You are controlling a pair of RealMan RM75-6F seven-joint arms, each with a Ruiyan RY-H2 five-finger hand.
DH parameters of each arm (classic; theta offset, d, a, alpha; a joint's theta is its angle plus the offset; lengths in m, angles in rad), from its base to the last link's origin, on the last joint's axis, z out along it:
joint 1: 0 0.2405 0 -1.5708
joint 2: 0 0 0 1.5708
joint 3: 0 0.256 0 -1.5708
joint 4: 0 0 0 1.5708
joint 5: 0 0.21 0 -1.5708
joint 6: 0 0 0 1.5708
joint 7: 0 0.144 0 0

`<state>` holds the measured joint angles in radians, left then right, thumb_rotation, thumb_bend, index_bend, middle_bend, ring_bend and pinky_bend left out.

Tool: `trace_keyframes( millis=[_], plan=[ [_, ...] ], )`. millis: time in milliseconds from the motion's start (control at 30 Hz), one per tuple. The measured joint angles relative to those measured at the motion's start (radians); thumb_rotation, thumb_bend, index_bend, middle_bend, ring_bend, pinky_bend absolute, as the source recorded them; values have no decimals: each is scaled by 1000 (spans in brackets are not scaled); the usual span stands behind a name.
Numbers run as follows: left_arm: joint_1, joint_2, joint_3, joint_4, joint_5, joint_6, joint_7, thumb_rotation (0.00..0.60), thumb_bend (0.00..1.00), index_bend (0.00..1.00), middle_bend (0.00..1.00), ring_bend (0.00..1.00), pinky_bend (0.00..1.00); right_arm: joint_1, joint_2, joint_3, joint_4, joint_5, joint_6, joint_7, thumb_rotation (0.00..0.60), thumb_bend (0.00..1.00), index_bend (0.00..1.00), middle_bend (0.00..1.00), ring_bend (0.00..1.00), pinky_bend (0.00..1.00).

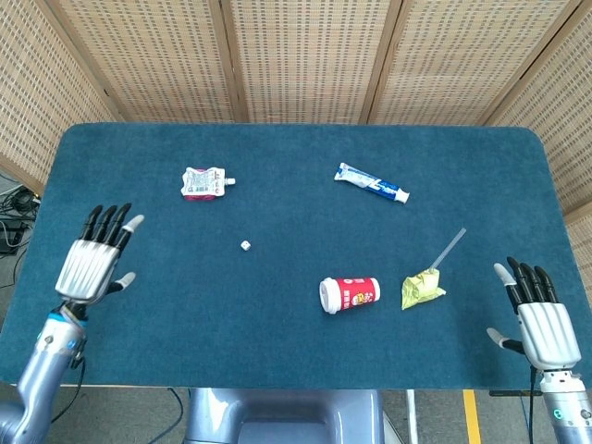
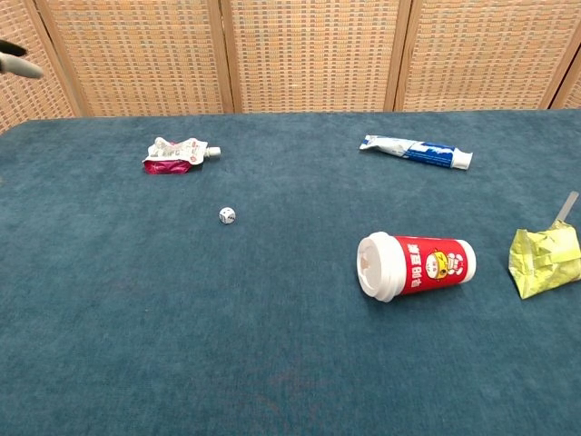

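Note:
My left hand (image 1: 92, 260) hovers open over the left part of the blue table (image 1: 296, 157), fingers spread, holding nothing; the pink-and-white pouch (image 1: 204, 182) is the nearest thing. In the chest view only a fingertip (image 2: 20, 64) of it shows at the top left. My right hand (image 1: 538, 318) is open at the table's front right corner, right of the crumpled yellow carton with a straw (image 1: 423, 286). A red cup with a white lid (image 1: 349, 294) lies on its side near the front middle. A small white die (image 1: 245, 245) sits in the middle. A toothpaste tube (image 1: 371, 183) lies further back.
Woven wicker screens (image 1: 305, 55) stand behind the table. In the chest view the pouch (image 2: 175, 154), die (image 2: 226, 215), tube (image 2: 417, 151), cup (image 2: 415, 264) and carton (image 2: 545, 260) lie well apart on the cloth. Cables (image 1: 11, 222) lie on the floor at the left.

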<state>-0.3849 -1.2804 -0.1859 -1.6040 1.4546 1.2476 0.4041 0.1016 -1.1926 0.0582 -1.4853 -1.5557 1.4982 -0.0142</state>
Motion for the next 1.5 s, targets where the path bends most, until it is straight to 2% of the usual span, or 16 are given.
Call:
trace_keyframes(
  millis=[100, 200, 400, 600, 1000, 1500],
  plan=[
    [-71, -34, -26, 50, -19, -84, -7, 600, 255, 278, 0, 0, 39, 3, -1, 8, 12, 21, -12, 15, 600, 0, 0, 0, 0, 0],
    [-145, -84, -48, 112, -34, -162, -33, 600, 255, 321, 0, 0, 39, 5, -1, 19, 22, 42, -19, 31, 600, 0, 0, 0, 0, 0],
    [-269, -166, -66, 232, -55, -315, -76, 600, 262, 330, 0, 0, 36, 7, 2, 35, 37, 62, -21, 55, 600, 0, 0, 0, 0, 0],
    [-375, -232, -63, 336, -60, -437, -100, 600, 264, 348, 0, 0, 37, 5, 3, 44, 51, 81, -22, 78, 600, 0, 0, 0, 0, 0],
    [-485, -355, -36, 508, -80, -543, -103, 600, 275, 347, 0, 0, 37, 4, 5, 52, 68, 96, -27, 106, 600, 0, 0, 0, 0, 0],
    [-548, -454, -3, 659, -95, -587, -129, 600, 338, 358, 0, 0, 37, 8, 3, 57, 81, 107, -39, 125, 600, 0, 0, 0, 0, 0]
  ],
)
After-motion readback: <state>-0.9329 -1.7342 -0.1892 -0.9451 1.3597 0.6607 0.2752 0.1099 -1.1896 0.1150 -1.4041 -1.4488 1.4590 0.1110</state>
